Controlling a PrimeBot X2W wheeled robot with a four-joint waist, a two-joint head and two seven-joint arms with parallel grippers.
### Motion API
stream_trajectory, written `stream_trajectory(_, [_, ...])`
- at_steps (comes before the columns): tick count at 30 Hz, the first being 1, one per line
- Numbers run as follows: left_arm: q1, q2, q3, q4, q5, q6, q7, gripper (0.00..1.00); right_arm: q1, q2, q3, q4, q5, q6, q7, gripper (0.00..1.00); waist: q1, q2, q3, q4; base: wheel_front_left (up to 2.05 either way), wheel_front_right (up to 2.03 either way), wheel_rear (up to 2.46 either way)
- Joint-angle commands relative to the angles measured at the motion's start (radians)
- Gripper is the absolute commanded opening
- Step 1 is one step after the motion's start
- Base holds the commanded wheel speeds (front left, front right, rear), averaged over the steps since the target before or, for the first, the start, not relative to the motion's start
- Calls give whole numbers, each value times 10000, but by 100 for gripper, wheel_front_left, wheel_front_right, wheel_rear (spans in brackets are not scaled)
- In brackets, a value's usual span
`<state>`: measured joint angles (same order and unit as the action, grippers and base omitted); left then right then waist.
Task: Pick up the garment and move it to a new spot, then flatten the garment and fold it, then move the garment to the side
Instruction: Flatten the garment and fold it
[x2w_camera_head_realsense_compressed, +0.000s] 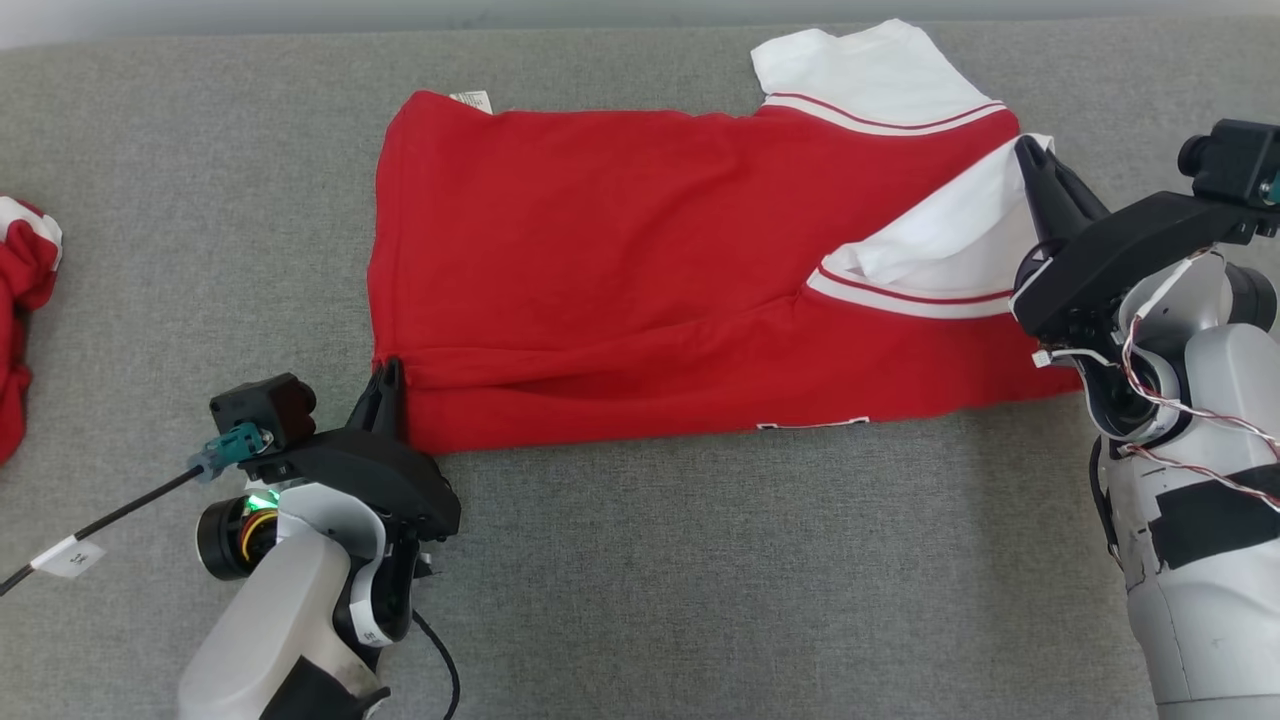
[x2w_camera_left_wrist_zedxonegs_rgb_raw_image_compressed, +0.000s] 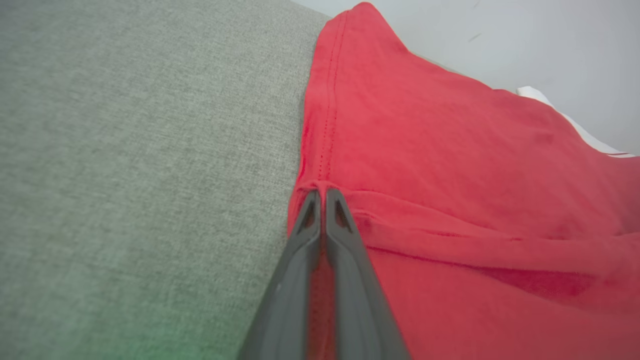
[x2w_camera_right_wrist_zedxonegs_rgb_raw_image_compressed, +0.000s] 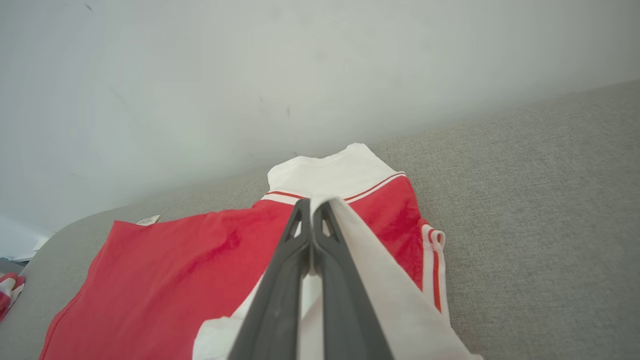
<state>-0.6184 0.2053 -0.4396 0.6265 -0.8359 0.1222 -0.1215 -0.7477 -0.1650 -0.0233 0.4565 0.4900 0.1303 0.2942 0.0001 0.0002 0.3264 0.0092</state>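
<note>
A red cotton T-shirt with white, red-striped sleeves (x2w_camera_head_realsense_compressed: 620, 260) is spread on the grey fabric-covered surface (x2w_camera_head_realsense_compressed: 700, 580), its long axis running left to right across the head view. Its near hem corner (x2w_camera_left_wrist_zedxonegs_rgb_raw_image_compressed: 320, 186) is pinched in the closed left jaws, and the turned-over white sleeve (x2w_camera_head_realsense_compressed: 940, 240) is clamped in the closed right jaws. The body of the shirt lies between the two arms and beyond them, so any fold is judged to be carried away from the robot.
</note>
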Motion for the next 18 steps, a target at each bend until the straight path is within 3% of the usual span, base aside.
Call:
stream_trajectory(1, [-147,-30,2,133,92,-67,-103,0,-192,-88,105,184,64,6,-282,0,-1,-2,32,41,0,0,0])
stream_trajectory(6, [-352,-96,26,353,109,-58,-283,0,-316,-67,146,858,125,6,-539,0,-1,-2,-1,80,0,0,0])
stream_trajectory(7, [-383,-123,47,382,89,-59,-322,10,-321,-53,151,997,88,6,-526,30,-1,-2,-29,85,0,0,0])
stream_trajectory(8, [-398,-135,48,416,107,-52,-406,58,-304,-32,148,1138,51,6,-497,94,-1,-2,-62,89,0,0,0])
stream_trajectory(9, [-398,-135,48,416,107,-52,-406,58,-304,-32,148,1138,51,6,-497,94,-1,-2,-62,89,0,0,0])
stream_trajectory(10, [-395,-148,61,455,115,-37,-482,100,-300,4,95,1251,59,6,-543,100,-1,-2,-101,91,0,0,0])
stream_trajectory(18, [310,254,8,254,607,167,-1164,100,120,-134,-306,1268,24,6,-862,100,-1,-2,-560,77,0,0,0])
